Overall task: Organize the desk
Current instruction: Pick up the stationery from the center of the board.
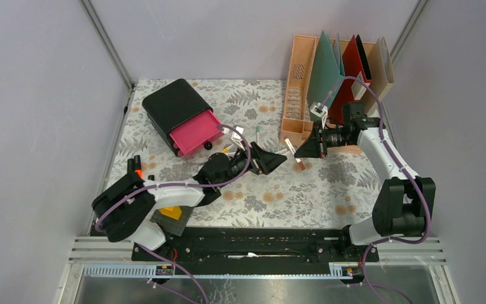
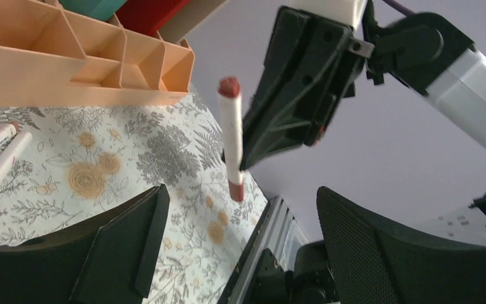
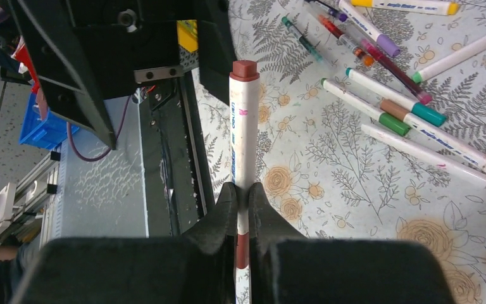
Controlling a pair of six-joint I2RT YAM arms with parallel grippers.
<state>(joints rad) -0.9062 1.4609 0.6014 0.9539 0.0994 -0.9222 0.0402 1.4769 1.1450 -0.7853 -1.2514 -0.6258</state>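
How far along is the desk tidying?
Done: green and red folders stand in the peach plastic file rack. In hand: right gripper pinches a white brown-capped marker, open left gripper beside it. Left: loose markers on the floral-cloth desk, pink drawer open.

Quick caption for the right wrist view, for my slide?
Right gripper shut on a brown-capped white marker over the floral desk, loose pens beyond.

Drawer box (image 1: pixel 176 109) is sitting far left on the table (image 1: pixel 329 196), file rack (image 1: pixel 300 76) far right with folders (image 1: pixel 324 73) standing in it. Loose markers (image 3: pixel 411 117) are lying between them. Right gripper (image 3: pixel 242 196) is holding one marker (image 3: pixel 243 126) above the table, just right of the left gripper (image 1: pixel 278 161).
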